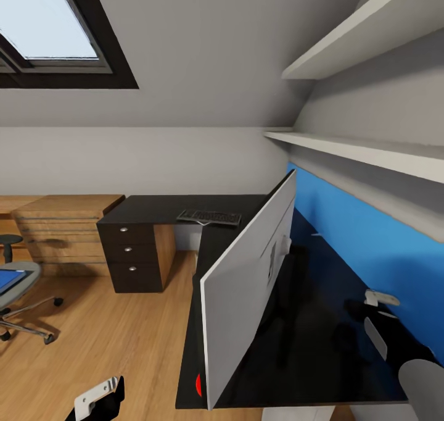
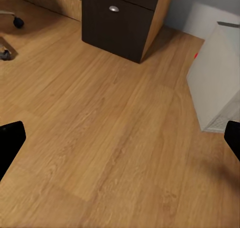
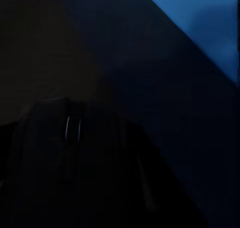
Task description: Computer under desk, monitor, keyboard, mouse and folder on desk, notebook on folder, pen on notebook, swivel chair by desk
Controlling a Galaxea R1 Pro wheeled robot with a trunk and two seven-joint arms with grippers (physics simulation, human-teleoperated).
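Two grippers are being watched: the left gripper (image 2: 120, 140) is being held wide open over floor (image 2: 110, 118), the right gripper's (image 1: 385, 322) state can't be told (mouse (image 3: 70, 158) close beneath).

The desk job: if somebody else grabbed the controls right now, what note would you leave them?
Left gripper: open, empty, above the floor.
Right gripper: low over the desk by the blue panel, with the mouse right at it; grip unclear.
Done: monitor and keyboard are on the desk, though apart.
Folder lies on the swivel chair.
Left: place keyboard and mouse, then folder, notebook, pen, chair.
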